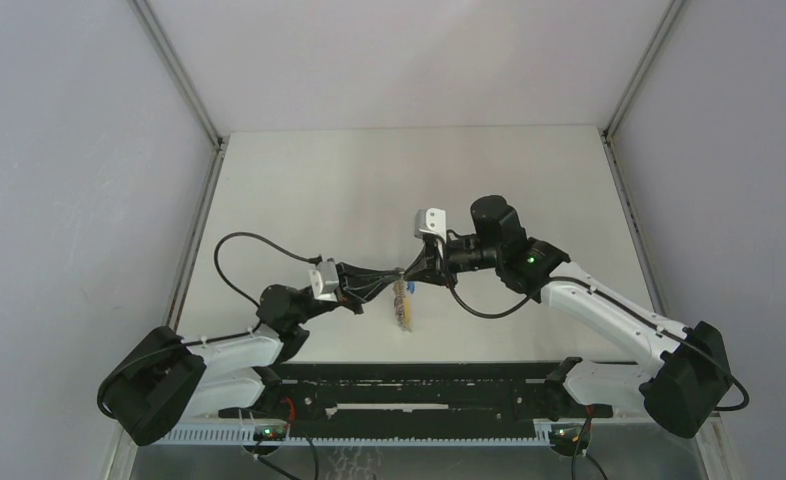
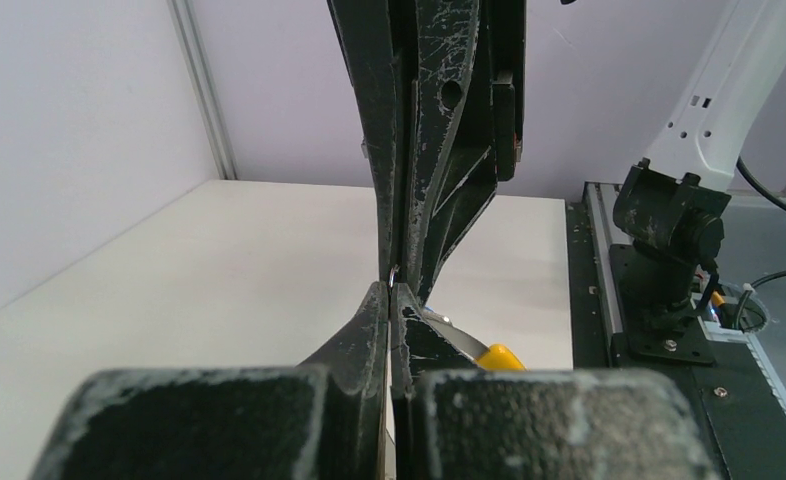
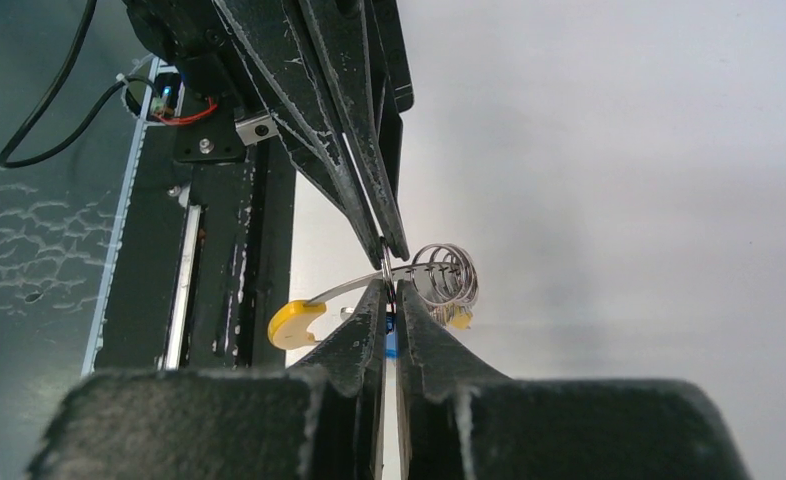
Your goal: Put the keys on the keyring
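Observation:
My two grippers meet tip to tip above the table's middle, the left gripper (image 1: pixel 393 279) from the left and the right gripper (image 1: pixel 410 271) from the right. In the right wrist view the keyring (image 3: pixel 347 287) is a thin metal strip with a yellow curved end (image 3: pixel 294 322) and several small wire rings (image 3: pixel 449 272). The left gripper (image 3: pixel 389 250) is shut on the strip from above. My right gripper (image 3: pixel 390 290) is shut just below it with a thin metal ring (image 3: pixel 391 338) between its fingers. A yellow key head (image 3: pixel 459 318) hangs behind. The keys (image 1: pixel 404 308) dangle under the tips.
In the left wrist view my left gripper (image 2: pixel 391 292) touches the right gripper (image 2: pixel 401 268), with the yellow end (image 2: pixel 499 356) beside it. The black rail (image 1: pixel 409 385) with the arm bases runs along the near edge. Grey walls enclose the white table (image 1: pixel 409 180).

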Tool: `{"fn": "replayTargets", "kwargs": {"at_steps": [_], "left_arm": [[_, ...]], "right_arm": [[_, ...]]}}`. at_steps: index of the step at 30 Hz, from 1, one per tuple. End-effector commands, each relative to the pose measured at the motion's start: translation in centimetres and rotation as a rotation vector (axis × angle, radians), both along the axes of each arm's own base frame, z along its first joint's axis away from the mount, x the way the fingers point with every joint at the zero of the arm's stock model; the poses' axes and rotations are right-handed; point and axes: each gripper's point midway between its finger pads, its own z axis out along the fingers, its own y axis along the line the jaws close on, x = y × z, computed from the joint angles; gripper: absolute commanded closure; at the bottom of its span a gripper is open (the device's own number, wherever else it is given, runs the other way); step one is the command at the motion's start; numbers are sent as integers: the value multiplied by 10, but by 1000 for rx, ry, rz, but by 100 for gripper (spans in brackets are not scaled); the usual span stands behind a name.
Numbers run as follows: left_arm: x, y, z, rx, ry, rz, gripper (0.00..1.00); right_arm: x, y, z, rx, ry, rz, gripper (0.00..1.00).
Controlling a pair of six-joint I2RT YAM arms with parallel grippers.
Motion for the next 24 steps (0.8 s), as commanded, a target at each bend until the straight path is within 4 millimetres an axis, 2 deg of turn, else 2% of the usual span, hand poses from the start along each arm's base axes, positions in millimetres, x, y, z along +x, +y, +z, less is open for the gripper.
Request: {"fn": "replayTargets", "kwargs": {"at_steps": [1, 6, 9, 18, 24], "left_arm": [[-6, 7, 15, -56, -62, 13, 96], [-4, 4, 5, -30, -46, 8, 71], [-2, -1, 2, 2, -28, -13, 63], [0, -4, 3, 17, -21, -16, 58], [-1, -5, -1, 38, -18, -24, 57]], "right_arm": [[8, -10, 7, -52, -49, -52, 100], [12, -26, 11, -203, -105, -119, 100], [10, -27, 12, -297, -145, -111, 100], [6, -29, 4, -543, -240, -66, 100], [13, -30, -3, -689, -293, -69, 100]]}}
